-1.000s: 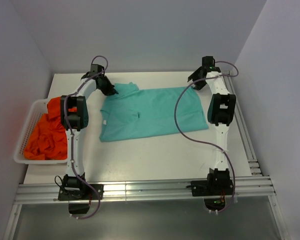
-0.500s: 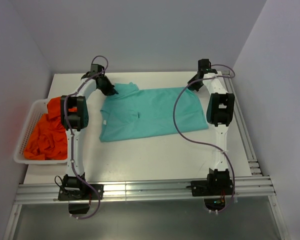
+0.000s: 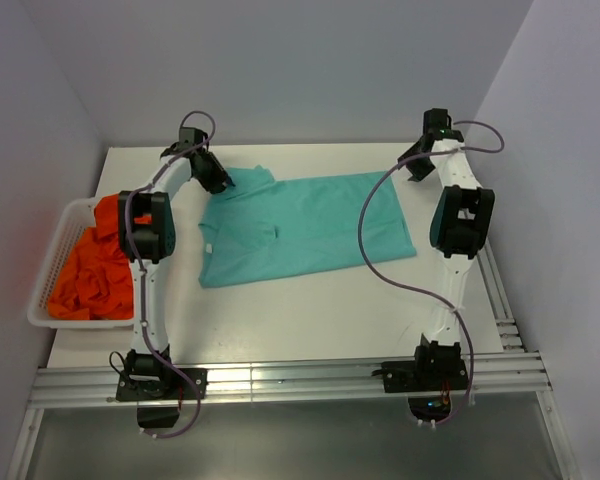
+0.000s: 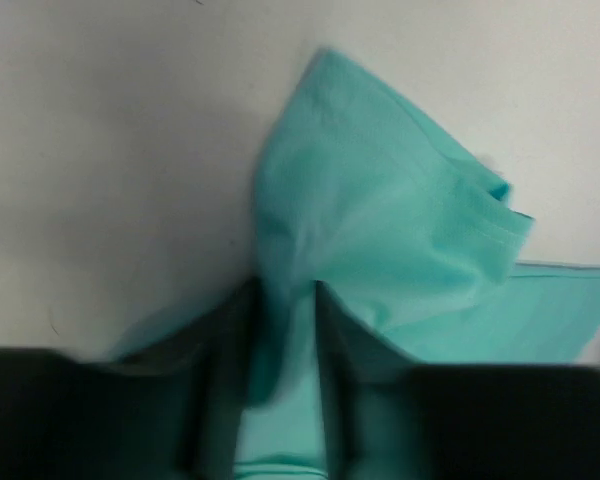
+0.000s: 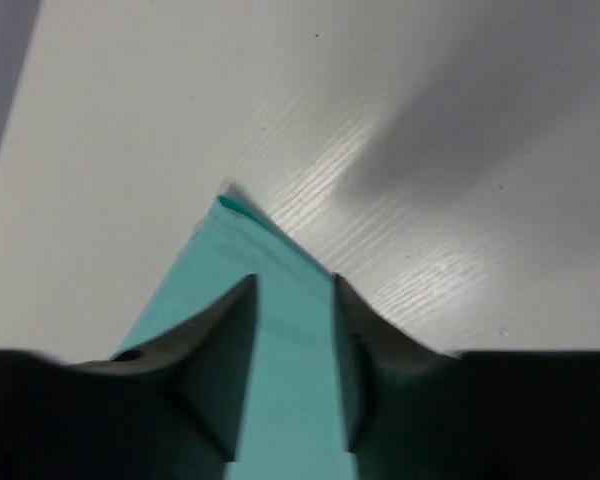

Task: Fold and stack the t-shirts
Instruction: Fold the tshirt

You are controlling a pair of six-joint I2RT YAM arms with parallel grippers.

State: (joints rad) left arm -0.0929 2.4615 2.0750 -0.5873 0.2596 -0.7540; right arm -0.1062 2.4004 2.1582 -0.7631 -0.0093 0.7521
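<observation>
White slatted basket (image 3: 48, 270) at left edge of white table (image 3: 310, 310), metal rails (image 3: 300, 380) along near edge

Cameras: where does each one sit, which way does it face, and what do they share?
Top external: above and behind the bases, looking down on the table, teal t-shirt and basket; both whole arms show.
Left wrist: on the left arm, looking past the left fingers at a bunched shirt edge between them.
Right wrist: on the right arm, looking past the right fingers at a shirt corner.
Shared: all three show the teal t-shirt on the white table.
</observation>
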